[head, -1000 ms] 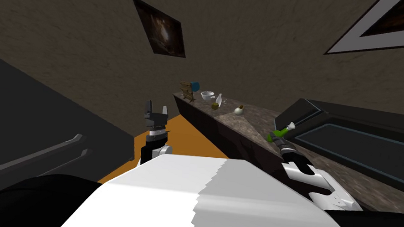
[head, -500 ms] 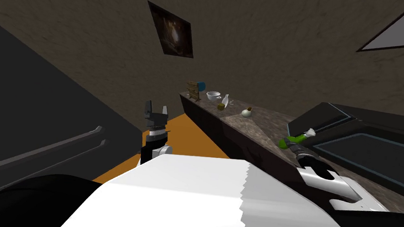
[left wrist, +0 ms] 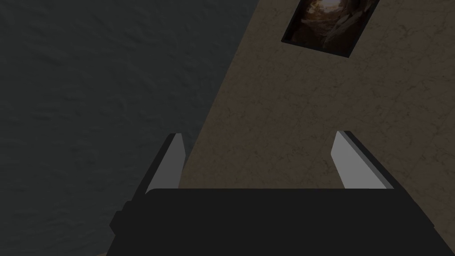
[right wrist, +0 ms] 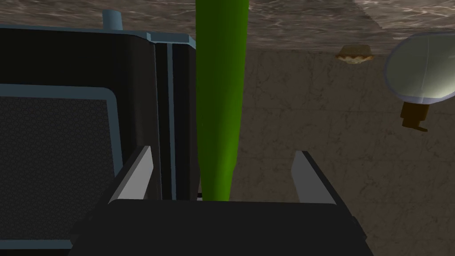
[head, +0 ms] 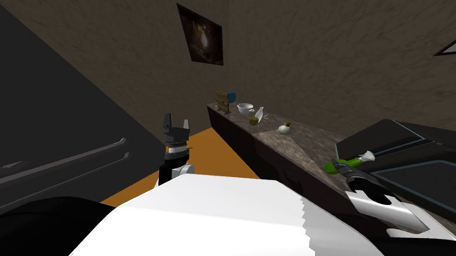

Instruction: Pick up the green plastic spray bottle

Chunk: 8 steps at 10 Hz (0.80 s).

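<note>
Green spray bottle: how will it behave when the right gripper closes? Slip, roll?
Likely stiff: the green spray bottle is a smooth, narrow, rounded body, so the thin fingers could slip or let it twist. It seems to stand on the countertop, so a nudge might tip it. The right gripper stands open around it, not touching.

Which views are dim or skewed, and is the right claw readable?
Head view: rolled, walls splayed, yet the green bottle stands out. Left wrist view: dim; left claw open. Right wrist view: evenly lit; right claw open, bottle between its fingers, apart from both.
</note>
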Motion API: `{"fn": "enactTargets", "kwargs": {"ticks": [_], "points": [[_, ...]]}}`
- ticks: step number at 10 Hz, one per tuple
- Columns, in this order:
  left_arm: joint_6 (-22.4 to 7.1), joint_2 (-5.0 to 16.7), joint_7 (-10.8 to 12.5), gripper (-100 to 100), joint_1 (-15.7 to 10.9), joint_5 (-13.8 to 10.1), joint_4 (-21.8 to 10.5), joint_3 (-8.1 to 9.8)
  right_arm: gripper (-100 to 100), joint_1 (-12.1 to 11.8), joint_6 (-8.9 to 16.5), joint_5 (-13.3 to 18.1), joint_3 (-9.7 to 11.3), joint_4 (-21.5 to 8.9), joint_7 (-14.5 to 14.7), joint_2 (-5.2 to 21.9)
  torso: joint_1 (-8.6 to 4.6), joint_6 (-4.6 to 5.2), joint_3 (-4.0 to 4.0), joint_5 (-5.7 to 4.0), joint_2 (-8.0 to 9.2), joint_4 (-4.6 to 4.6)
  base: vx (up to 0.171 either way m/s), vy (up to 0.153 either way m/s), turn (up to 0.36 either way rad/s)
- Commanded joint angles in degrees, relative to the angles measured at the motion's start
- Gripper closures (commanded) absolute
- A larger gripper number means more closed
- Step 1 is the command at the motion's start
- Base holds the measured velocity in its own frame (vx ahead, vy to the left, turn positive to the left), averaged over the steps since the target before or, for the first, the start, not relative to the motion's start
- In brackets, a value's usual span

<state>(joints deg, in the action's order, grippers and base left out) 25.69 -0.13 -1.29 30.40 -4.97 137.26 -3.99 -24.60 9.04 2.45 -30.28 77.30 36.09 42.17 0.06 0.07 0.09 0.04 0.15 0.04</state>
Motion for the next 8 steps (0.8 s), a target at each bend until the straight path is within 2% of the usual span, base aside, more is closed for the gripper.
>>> {"fn": "enactTargets", "kwargs": {"ticks": [1,2,3,4,5,6,8], "points": [[0.0,0.0,0.0,0,0.0,0.0,0.0,0.0,-100,0.5,1.1,-0.1,-0.5,-1.9,0.6,1.6,0.0,0.0,0.0,0.0,0.0,0.0,0.0,0.044,0.111],[0.0,0.0,0.0,0,0.0,0.0,0.0,0.0,-100,-0.3,0.6,-0.2,-0.4,-0.8,0.2,1.1,0.0,-0.01,0.0,0.0,-0.01,0.0,0.003,0.017,0.02],[0.0,0.0,0.0,0,0.0,0.0,0.0,0.0,0,-0.3,0.7,-0.3,-0.5,-0.9,0.3,1.2,-0.08,0.02,0.0,-0.03,0.0,0.0,0.0,0.0,0.0],[0.0,0.0,0.0,0,0.0,0.0,0.0,0.0,-100,2.4,-1.5,0.1,1.6,-3.7,-0.7,2.6,-0.14,0.02,0.0,-0.04,0.0,0.0,0.011,0.023,-0.086],[0.0,0.0,0.0,0,0.0,0.0,0.0,0.0,-100,2.4,-1.5,0.1,1.6,-5.2,-0.7,2.6,-0.1,0.01,-0.03,-0.04,-0.05,-0.01,0.016,0.029,-0.042],[0.0,0.0,0.0,0,0.0,0.0,0.0,0.0,-100,4.9,-3.7,0.5,3.7,-7.4,-1.7,4.1,-0.08,0.02,-0.03,-0.04,-0.06,-0.01,0.028,0.032,-0.095],[0.0,0.0,0.0,0,0.0,0.0,0.0,0.0,-100,5.2,-3.7,0.5,3.7,-9.6,-1.7,4.1,-0.07,0.01,-0.06,-0.02,-0.1,-0.03,0.017,0.021,-0.013]]}}
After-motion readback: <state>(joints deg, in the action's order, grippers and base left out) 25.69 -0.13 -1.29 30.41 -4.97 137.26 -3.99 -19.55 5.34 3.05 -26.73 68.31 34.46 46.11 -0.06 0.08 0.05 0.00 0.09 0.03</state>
